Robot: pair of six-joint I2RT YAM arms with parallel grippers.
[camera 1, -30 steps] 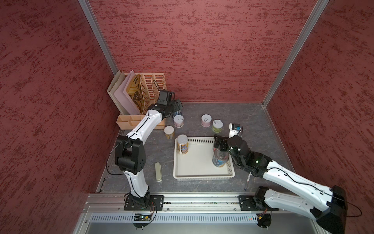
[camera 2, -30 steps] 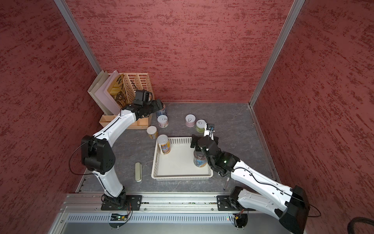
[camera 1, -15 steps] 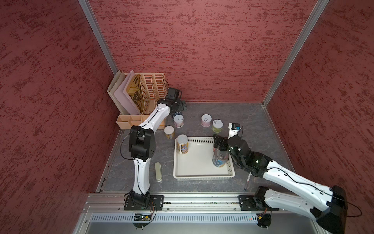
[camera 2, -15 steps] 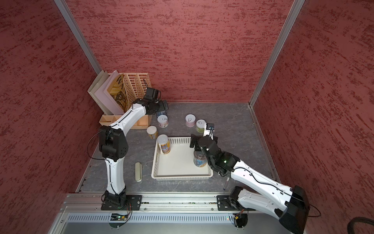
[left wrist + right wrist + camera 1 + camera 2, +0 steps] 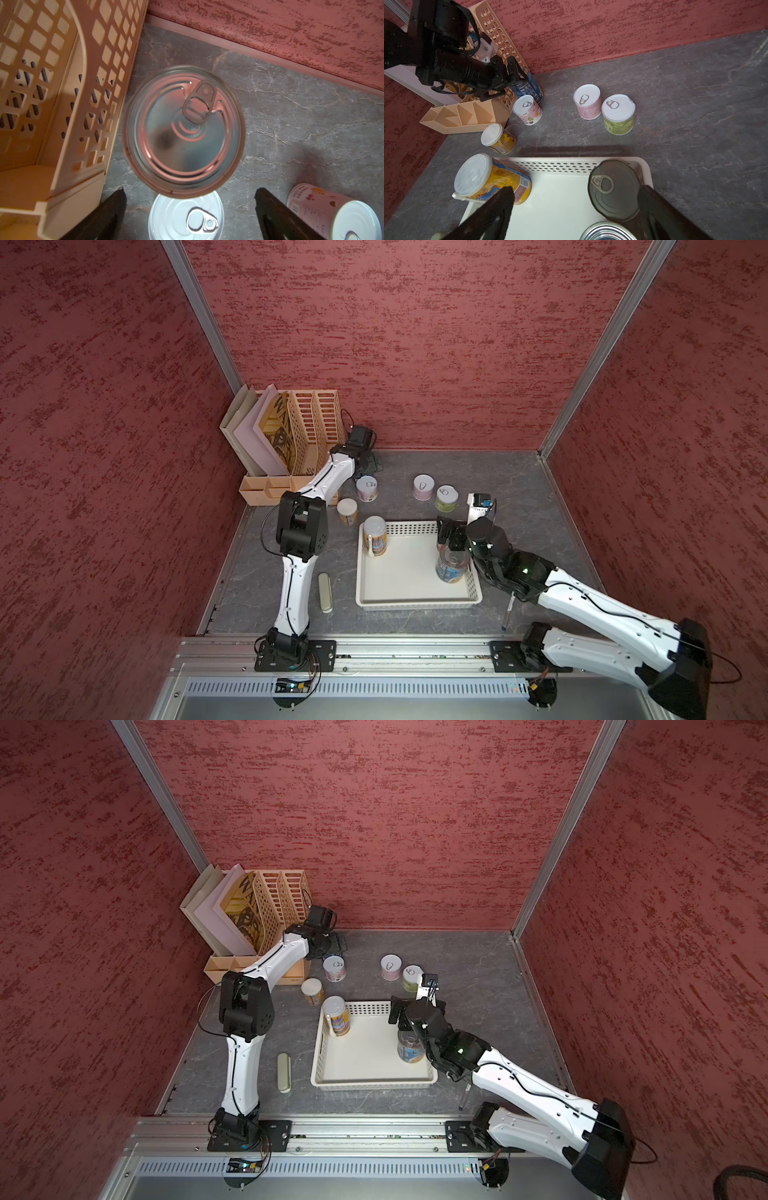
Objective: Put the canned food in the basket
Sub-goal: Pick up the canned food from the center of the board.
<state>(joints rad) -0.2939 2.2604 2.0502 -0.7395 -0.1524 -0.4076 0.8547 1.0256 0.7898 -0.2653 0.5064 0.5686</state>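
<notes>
Canned food (image 5: 375,536) partly inside basket (image 5: 415,605), left pincer (image 5: 190,191) and right pincer (image 5: 576,188) both wide apart.

A metal-topped can (image 5: 184,133) stands upright just beside the tan slotted organizer (image 5: 62,83). The left gripper (image 5: 190,193) has its jaws wide apart, with a white-topped tin (image 5: 185,218) between them and a pink-labelled can (image 5: 324,209) just outside.

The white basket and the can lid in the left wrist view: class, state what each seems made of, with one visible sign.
The basket: probably moulded plastic, matt off-white; its wall has rows of holes. The can lid: apparently metal, glossy; it mirrors the red wall and has pressed rings and a pull tab.
</notes>
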